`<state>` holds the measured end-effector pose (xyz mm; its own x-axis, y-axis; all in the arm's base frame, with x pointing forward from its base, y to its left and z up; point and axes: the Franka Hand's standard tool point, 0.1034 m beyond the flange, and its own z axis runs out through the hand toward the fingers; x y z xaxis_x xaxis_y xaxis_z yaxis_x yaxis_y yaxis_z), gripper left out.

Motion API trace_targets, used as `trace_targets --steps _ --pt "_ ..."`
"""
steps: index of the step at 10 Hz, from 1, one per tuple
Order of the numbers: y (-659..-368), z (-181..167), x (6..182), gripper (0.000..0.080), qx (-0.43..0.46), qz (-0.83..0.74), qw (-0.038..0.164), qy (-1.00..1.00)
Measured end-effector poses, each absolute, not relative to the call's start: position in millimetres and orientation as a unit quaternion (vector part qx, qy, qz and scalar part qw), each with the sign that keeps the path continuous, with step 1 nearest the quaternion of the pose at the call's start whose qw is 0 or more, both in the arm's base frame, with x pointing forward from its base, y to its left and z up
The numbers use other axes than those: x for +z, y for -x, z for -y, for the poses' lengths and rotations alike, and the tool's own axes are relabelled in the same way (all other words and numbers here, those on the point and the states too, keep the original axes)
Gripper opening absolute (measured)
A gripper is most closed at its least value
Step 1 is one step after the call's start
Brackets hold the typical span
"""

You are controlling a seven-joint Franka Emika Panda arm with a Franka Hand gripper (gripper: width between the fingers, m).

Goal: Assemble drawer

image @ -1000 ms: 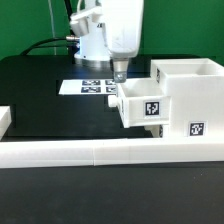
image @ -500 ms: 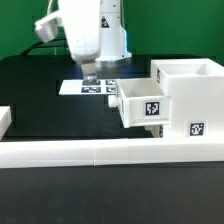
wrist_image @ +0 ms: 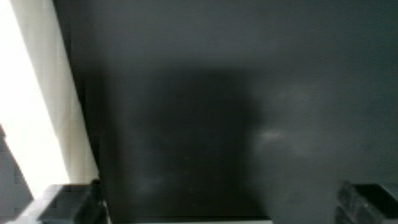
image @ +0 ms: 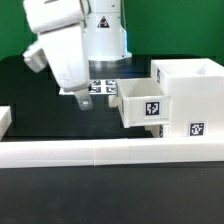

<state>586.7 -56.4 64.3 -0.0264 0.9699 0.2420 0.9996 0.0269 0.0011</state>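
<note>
The robot's two-finger gripper (image: pixel 84 98) hangs low over the black table (image: pixel 40 100), on the exterior view's left of the furniture parts and apart from all of them. Its grey fingertips (image: pixel 80 100) poke out under the bulky white wrist housing (image: pixel 62 48), which leans toward the exterior view's left. In the wrist view the two fingertips (wrist_image: pixel 68 203) appear only as dark stubs at opposite corners of the picture's edge, standing wide apart with only bare black table between them. The gripper holds nothing.

Just behind the gripper, farther from the camera, the thin flat white marker board (image: pixel 104 88) lies on the table, partly hidden by the arm, a few of its black-and-white tags showing.

To the exterior view's right stands the large white plastic cubic drawer case (image: pixel 193 100), with a square tag on its near face low down. A smaller white open-topped tray (image: pixel 146 104) sticks out of the case's left side toward the gripper, partly inserted, with a tag on its near face.

Nearest the camera, the long low white rail of joined bars (image: pixel 100 152) runs across the whole width of the scene, in front of the case and tray. A pale strip (wrist_image: pixel 39 90) along one edge of the wrist view is a white part, but which one cannot be told.
</note>
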Motion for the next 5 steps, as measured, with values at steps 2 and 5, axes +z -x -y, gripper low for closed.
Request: trace_targets --steps 2,5 --pt "-590 36 64.2 0.0649 -0.087 0.700 0.093 0.702" --pt "-590 9 63.7 0.0649 -0.083 0.690 0.100 0.712"
